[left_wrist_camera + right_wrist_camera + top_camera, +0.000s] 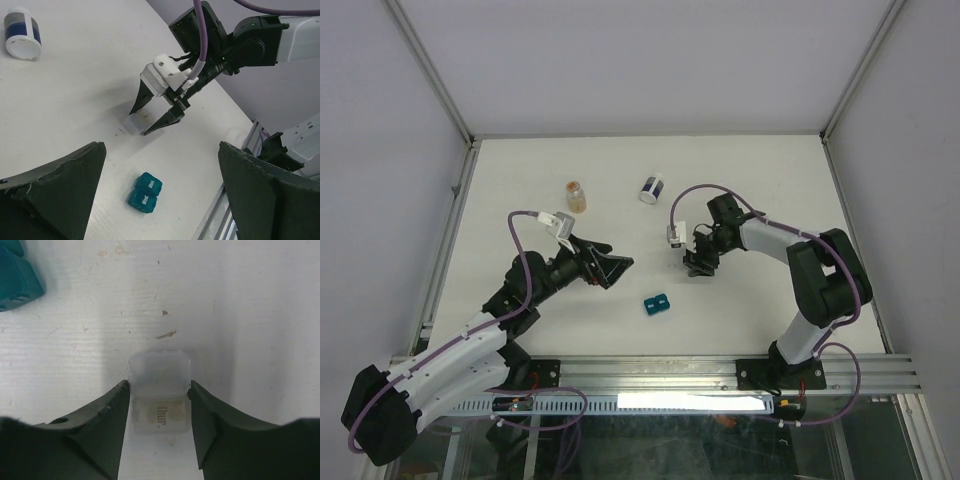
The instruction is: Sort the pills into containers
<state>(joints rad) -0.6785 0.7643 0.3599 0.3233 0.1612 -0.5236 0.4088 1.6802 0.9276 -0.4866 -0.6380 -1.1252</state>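
The right claw (698, 268) is pinching a clear cup (160, 371), just beyond the teal block (655, 303) and a little to its right on the tabletop (750, 170). Both fingers (112, 415) are pressing against its side walls. The cup is resting on the tabletop, not raised. The left claw (617, 268) is hanging wide open and empty, just left of the block.

The pills (578, 203) are showing as an orange blob inside the other clear cup (576, 188), well beyond the block and to its left. A white jar (652, 188) is lying well beyond the block.

The likeliest fault is the cup squirting forward out of the pinch. The plastic looks slick and light, and only the fingertips are bearing on it. A harder squeeze could buckle the thin walls.

Its long axis is running in line with the fingers, which are squeezing its short width. The end printed "Thur." is lying toward the wrist. The plain end is pointing away, passing beside the block. I cannot tell whether its lid is open.
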